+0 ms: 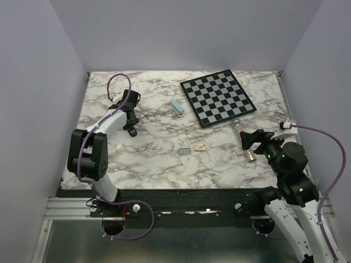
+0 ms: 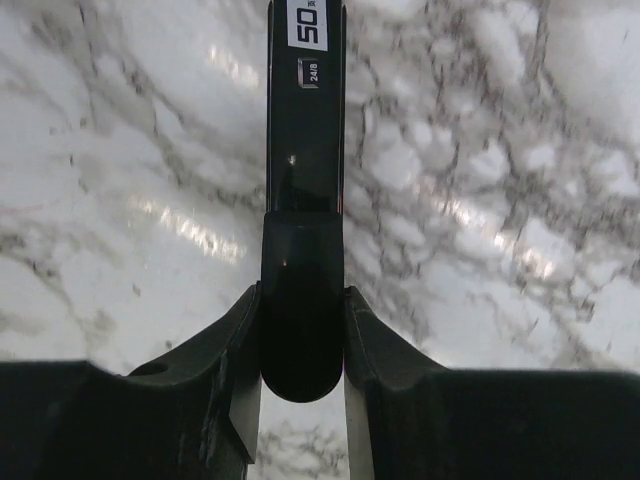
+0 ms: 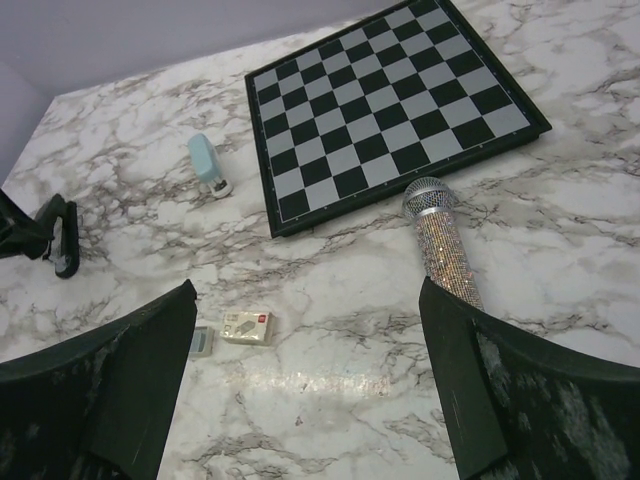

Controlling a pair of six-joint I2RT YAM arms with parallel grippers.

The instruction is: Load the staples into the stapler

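1. Pinching the stapler (image 2: 305, 180) is what my left pincer (image 2: 303, 295) is doing: both fingers (image 2: 235, 350) are pressing flat against its black sides near the rounded end, and the rest of its body is running away from my wrist over the marble surface (image 1: 153, 164).
2. I am counting one stapler only. It is sitting at the far left of the surface, well apart from everything else; whether it is resting on the marble or raised off it, I cannot tell.
3. My right pincer (image 3: 305, 290) is hanging at the right side with its two fingers spread wide, gripping nothing.
4. I am seeing one strip of staples (image 1: 184, 150), silver-grey, lying flat near the middle of the surface toward the near edge, outside the stapler.
5. One small cream box (image 1: 199, 147) is sitting just beside that strip, on its right.
6. One glittery microphone (image 3: 440, 240) is lying partly under my right pincer, its head pointing toward the chessboard's near corner.
7. One chessboard (image 1: 218, 97) is lying flat at the far right, turned at an angle.
8. One pale blue block (image 1: 175, 107) is resting just left of the chessboard.
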